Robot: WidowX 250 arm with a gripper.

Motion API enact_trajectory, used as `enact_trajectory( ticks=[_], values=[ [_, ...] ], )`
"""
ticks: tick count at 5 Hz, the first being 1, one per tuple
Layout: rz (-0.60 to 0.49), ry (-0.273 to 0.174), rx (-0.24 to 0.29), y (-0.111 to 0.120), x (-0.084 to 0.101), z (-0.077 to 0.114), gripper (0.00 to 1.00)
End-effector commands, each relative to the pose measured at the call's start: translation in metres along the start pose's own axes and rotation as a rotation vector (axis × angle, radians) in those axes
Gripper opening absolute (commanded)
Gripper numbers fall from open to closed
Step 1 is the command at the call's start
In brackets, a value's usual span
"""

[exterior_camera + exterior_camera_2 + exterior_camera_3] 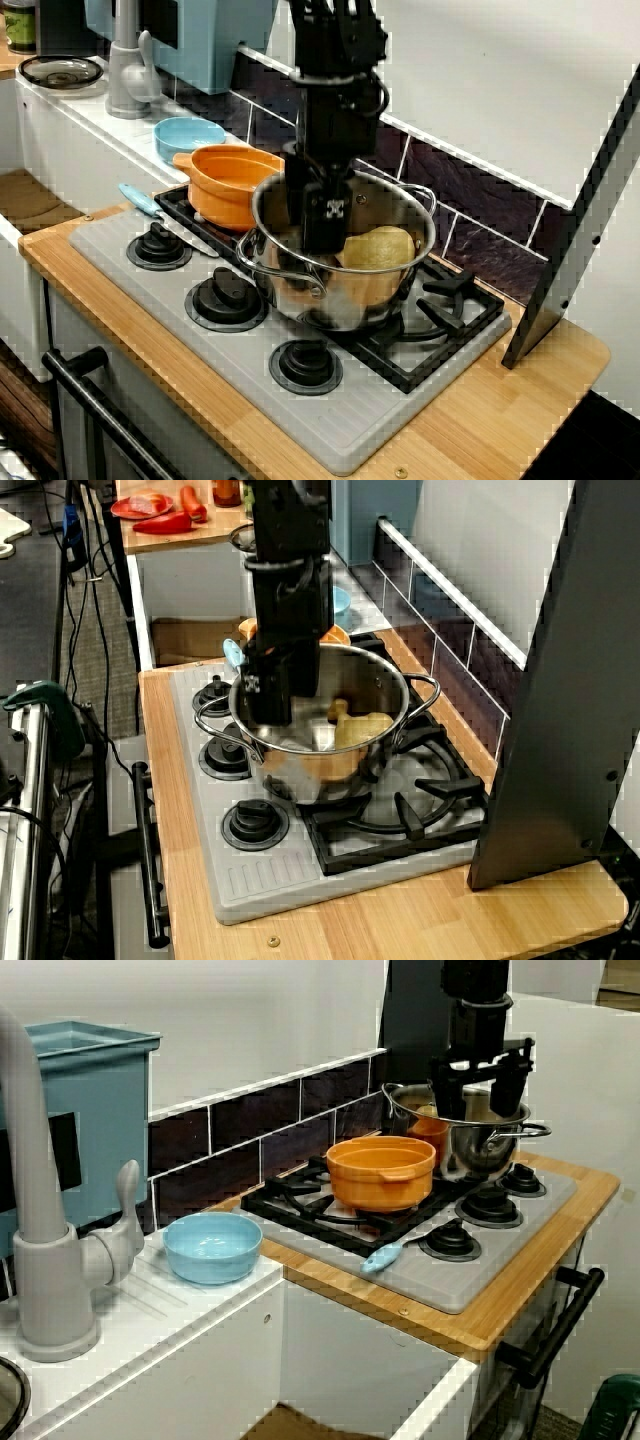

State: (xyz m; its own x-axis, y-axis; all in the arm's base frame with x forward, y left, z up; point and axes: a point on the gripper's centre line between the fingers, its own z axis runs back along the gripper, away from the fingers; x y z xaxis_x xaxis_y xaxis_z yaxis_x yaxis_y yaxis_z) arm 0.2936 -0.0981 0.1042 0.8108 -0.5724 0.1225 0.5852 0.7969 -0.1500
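**Desk:** What runs across the frame, left to right?

**Photographer:** From the sink end: a light-blue round bowl (188,135) on the white sink top. Next comes a small blue-handled utensil (140,200) on the grey toy hob (330,420), which rests on the pale wooden surface (480,420). Then an orange plastic pot (225,185) on the black grate. Just beside it, at its 4 o'clock, stands a shiny steel two-handled pot (335,295).

**Desk:** And the arm?

**Photographer:** The black hand (313,235) hangs straight down inside the steel pot, below the rim. Seen from the sink end, its fingers (441,1095) stand wide apart, with nothing visible between them.

**Desk:** The piece being worked?

**Photographer:** A pale yellow rounded lump (380,248) lies low in the steel pot at the hand's 3 o'clock, close by. Whether they touch, I cannot tell.

**Desk:** How far along?

**Photographer:** By my reading, the lump is in the pot and loose. The hand is not clear of the rim.
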Motion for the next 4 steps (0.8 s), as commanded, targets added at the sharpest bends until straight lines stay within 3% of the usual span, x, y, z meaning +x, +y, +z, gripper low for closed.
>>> enact_trajectory(
  ticks=[1, 2, 4],
  values=[
    [-0.028, -0.104, 0.008, 0.004, 0.003, 0.056, 1.0],
    [-0.016, -0.126, -0.008, 0.015, -0.013, 0.075, 1.0],
    [0.064, -0.078, 0.029, 0.051, -0.055, 0.074, 1.0]
  ],
)
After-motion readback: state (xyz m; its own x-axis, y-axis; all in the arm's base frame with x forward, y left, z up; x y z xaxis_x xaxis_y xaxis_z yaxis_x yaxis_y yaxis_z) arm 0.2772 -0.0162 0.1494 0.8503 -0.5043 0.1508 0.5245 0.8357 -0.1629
